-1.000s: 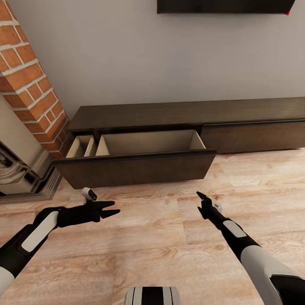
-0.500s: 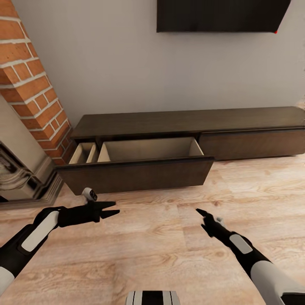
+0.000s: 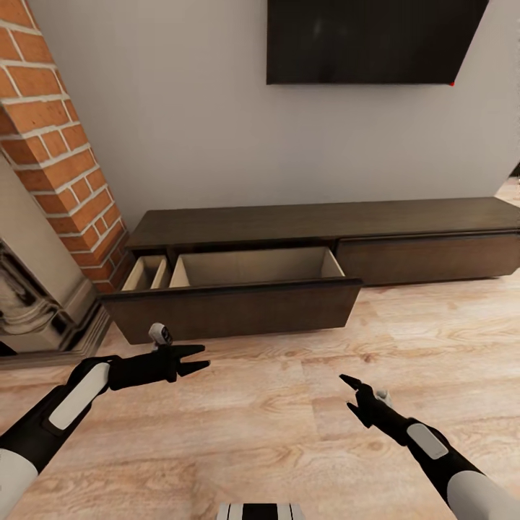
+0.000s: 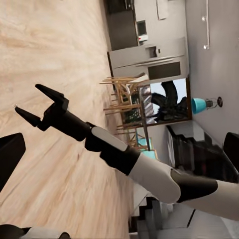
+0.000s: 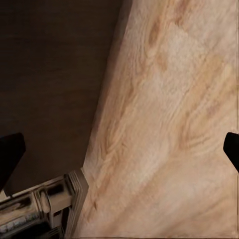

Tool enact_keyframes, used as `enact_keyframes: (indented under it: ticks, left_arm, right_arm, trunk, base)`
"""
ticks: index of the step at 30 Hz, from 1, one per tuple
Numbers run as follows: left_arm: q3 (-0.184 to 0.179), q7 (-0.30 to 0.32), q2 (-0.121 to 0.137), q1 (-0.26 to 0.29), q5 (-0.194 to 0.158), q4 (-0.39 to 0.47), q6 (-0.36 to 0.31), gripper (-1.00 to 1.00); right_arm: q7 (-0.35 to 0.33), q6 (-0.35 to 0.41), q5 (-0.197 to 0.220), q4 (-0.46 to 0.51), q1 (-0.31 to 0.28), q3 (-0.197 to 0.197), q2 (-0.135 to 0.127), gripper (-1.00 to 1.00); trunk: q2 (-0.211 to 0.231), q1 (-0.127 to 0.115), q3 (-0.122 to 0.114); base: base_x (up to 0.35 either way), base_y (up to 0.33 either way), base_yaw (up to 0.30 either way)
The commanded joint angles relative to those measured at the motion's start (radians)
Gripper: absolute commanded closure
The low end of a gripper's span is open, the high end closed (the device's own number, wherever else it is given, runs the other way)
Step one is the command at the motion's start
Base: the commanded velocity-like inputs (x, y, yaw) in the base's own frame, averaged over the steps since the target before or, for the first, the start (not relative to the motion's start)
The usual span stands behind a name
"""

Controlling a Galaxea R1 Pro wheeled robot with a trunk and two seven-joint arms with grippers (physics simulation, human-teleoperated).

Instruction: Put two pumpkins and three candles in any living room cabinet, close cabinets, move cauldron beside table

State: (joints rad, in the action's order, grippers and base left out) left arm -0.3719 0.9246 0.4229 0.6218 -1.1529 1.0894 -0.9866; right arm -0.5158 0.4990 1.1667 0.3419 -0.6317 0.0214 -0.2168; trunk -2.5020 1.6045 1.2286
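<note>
The cabinet (image 3: 318,220) runs low and dark brown along the wall. Its left drawer (image 3: 231,310) is pulled out, and the beige inside that shows holds nothing. My left gripper (image 3: 206,357) hovers open over the floor in front of the drawer. My right gripper (image 3: 345,391) is open too, further right and nearer to me; it also shows open in the left wrist view (image 4: 27,98). The right wrist view has the cabinet's dark front (image 5: 55,74) close ahead. The pumpkins, candles, cauldron and table are out of view.
A brick column (image 3: 65,166) and a stone fireplace surround (image 3: 29,303) stand left of the cabinet. A black TV (image 3: 368,40) hangs on the wall above it. Wooden floor (image 3: 274,433) lies under both arms. The left wrist view shows wooden chairs (image 4: 124,99) and a fridge (image 4: 147,59) far off.
The whole picture has shifted: the cabinet looks a little smaller and more of the TV shows, so the camera has moved. My right gripper has drawn back toward me. The drawer stays open.
</note>
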Motion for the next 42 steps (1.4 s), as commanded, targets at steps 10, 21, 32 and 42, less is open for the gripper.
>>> enact_keyframes:
  ticks: [10, 21, 32, 42]
  left_arm:
    - [-0.013, -0.001, -0.013, 0.001, 0.013, -0.164, 0.000, -1.00]
    - [-0.009, 0.002, -0.013, 0.000, 0.015, -0.171, 0.000, -1.00]
    - [-0.006, 0.012, -0.010, 0.000, 0.013, -0.172, -0.001, -1.00]
    - [-0.011, 0.012, -0.011, 0.001, 0.013, -0.172, -0.003, -1.00]
  right_arm:
    - [-0.014, 0.005, -0.043, 0.001, 0.057, 0.001, -0.001, -1.00]
    - [-0.043, 0.005, -0.090, -0.007, 0.059, 0.000, -0.004, -1.00]
    - [-0.050, -0.029, -0.089, -0.088, 0.060, 0.000, -0.006, -1.00]
    - [-0.050, -0.057, -0.088, -0.102, 0.059, 0.000, -0.005, -1.00]
  trunk:
    - [0.005, -0.006, -0.038]
    - [0.082, -0.048, -0.072]
    - [0.159, -0.090, -0.107]
    - [0.229, -0.129, -0.138]
  base:
    - [0.000, 0.000, 0.000]
    - [0.000, 0.000, 0.000]
    - [0.000, 0.000, 0.000]
    - [0.000, 0.000, 0.000]
